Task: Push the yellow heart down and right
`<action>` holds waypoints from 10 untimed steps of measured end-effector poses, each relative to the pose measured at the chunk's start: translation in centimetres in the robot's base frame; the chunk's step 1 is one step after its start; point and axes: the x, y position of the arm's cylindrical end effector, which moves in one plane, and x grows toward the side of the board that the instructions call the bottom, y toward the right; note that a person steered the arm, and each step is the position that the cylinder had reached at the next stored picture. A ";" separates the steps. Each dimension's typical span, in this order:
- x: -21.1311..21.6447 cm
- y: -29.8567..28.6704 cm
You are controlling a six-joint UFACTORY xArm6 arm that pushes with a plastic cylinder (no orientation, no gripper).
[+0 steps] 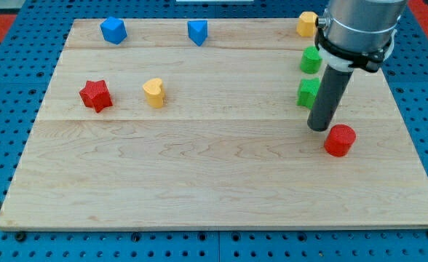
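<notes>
The yellow heart (153, 92) lies on the left half of the wooden board (199, 167), just right of the red star (95, 95). My tip (318, 128) rests on the board far to the heart's right. It is just left of the red cylinder (339, 140) and just below a green block (308, 92). The rod's body hides part of that green block.
A blue block (113, 30) and a blue block (197, 32) sit near the view's top edge. A yellow block (306, 24) is at the top right, partly behind the arm. A second green block (311, 60) lies below it.
</notes>
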 end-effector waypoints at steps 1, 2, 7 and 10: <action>3.2 2.3; 1.8 -3.3; -5.2 -25.8; -1.1 -29.5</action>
